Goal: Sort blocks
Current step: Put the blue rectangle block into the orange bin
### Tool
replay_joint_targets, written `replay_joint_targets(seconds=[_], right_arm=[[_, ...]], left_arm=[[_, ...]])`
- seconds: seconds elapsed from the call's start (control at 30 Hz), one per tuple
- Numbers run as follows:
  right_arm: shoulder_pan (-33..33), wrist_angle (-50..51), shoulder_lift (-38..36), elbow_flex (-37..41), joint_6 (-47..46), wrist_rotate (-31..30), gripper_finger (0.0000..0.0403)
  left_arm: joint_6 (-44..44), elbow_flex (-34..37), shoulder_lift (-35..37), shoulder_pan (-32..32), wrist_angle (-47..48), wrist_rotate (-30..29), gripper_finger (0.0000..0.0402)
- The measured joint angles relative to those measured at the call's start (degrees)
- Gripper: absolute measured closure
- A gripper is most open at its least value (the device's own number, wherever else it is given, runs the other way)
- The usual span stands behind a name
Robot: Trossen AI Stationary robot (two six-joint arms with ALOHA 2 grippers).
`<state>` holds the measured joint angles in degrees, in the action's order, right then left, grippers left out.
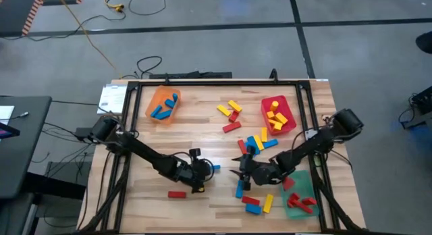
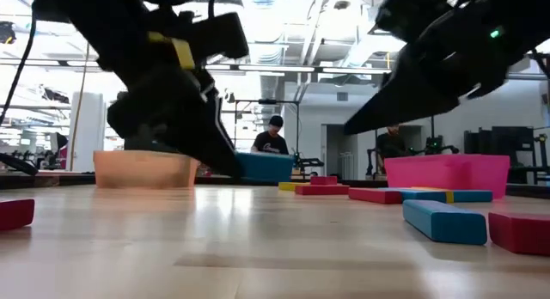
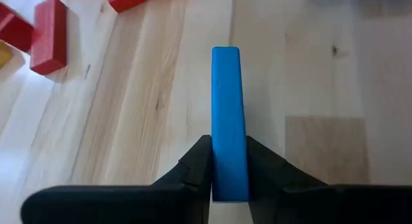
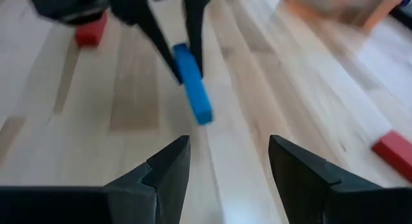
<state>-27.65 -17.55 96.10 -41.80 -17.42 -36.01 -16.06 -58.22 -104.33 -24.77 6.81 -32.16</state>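
My left gripper [image 1: 202, 169] stands over the table's middle near part, shut on a blue block [image 3: 228, 108], which also shows in the right wrist view [image 4: 193, 82] and the low view [image 2: 265, 166]. My right gripper [image 4: 228, 166] is open just to its right [image 1: 241, 171], fingers pointing toward that block and touching nothing. Loose red, yellow and blue blocks [image 1: 256, 144] lie flat on the table around the right gripper. More lie near the far side [image 1: 231, 115]. One red block [image 1: 177, 194] lies near the front edge. My left gripper pinches the blue block between its two fingers [image 3: 196, 169] at one end [image 3: 229, 176], on its two long side faces. The fingers lie along the block, whose free end sticks out past the fingertips. The block is lifted clear of the table.
An orange tray [image 1: 154, 100] at the far left holds blue blocks. A red tray [image 1: 291, 127] at the far right holds yellow ones, and a green tray [image 1: 295, 209] at the near right holds red ones. People sit in the room behind [image 2: 273, 136]. Bare wood lies at the near left.
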Motion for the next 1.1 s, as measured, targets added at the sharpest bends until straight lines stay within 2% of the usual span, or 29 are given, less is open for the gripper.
replay_joint_targets(seconds=[0.2, 0.37, 0.77, 0.9, 1.1], right_arm=[[2.2, -11.4, 3.5, 0.0, 6.9, 0.0, 0.0177], [2.3, -17.7, 5.2, -0.1, 12.9, 3.4, 0.0177], [2.9, -17.2, 11.5, -5.3, 16.4, 5.2, 0.0181], [3.0, -15.7, 11.9, -5.6, 15.5, 5.1, 0.0211], [3.0, -15.7, 11.9, -5.6, 15.5, 5.1, 0.029]], left_arm=[[2.9, 0.0, 3.0, 0.4, 0.3, 3.2, 0.0345], [4.7, 0.0, 4.4, 1.3, -0.5, 5.7, 0.0345], [8.0, -0.1, 4.6, 3.5, -6.1, 12.4, 0.0345], [8.4, -0.1, 4.6, 3.5, -6.0, 13.3, 0.0345], [8.1, -0.2, 4.7, 3.8, -4.1, 13.5, 0.0345]])
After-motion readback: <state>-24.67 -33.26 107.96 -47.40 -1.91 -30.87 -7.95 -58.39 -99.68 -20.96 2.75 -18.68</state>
